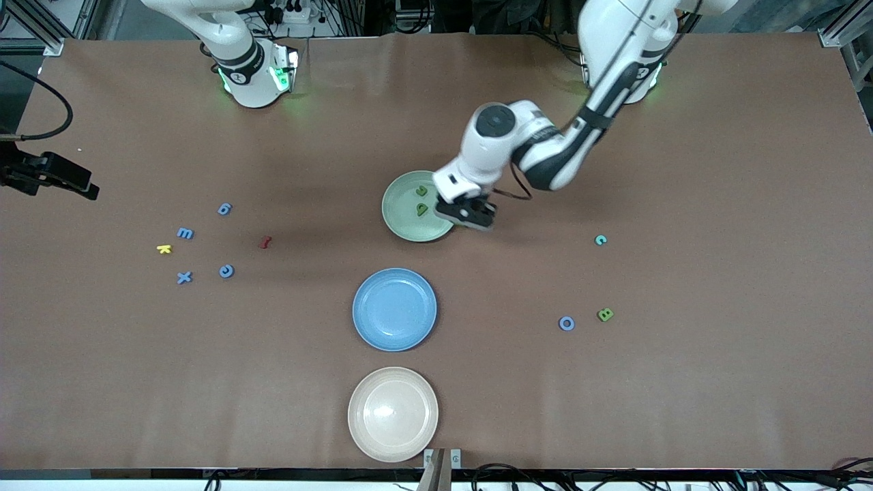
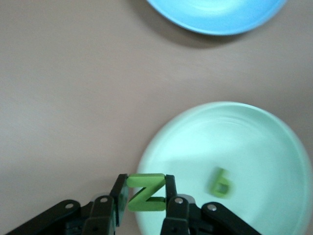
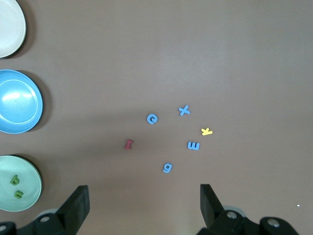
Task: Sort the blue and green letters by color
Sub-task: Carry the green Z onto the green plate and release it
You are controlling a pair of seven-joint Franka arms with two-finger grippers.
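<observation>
My left gripper (image 1: 470,213) is shut on a green letter Z (image 2: 145,192) over the rim of the green plate (image 1: 399,221). Two green letters (image 1: 422,200) lie in that plate; one shows in the left wrist view (image 2: 221,182). Several blue letters (image 1: 224,209) lie loose toward the right arm's end of the table. A blue o (image 1: 566,323), a green B (image 1: 605,314) and a teal c (image 1: 600,239) lie toward the left arm's end. My right gripper (image 3: 143,205) is open and empty, high over the blue letters (image 3: 167,168); it is at the left edge of the front view.
A blue plate (image 1: 394,309) and a cream plate (image 1: 393,413) stand nearer the front camera than the green plate. A yellow k (image 1: 164,249) and a dark red letter (image 1: 265,242) lie among the blue letters.
</observation>
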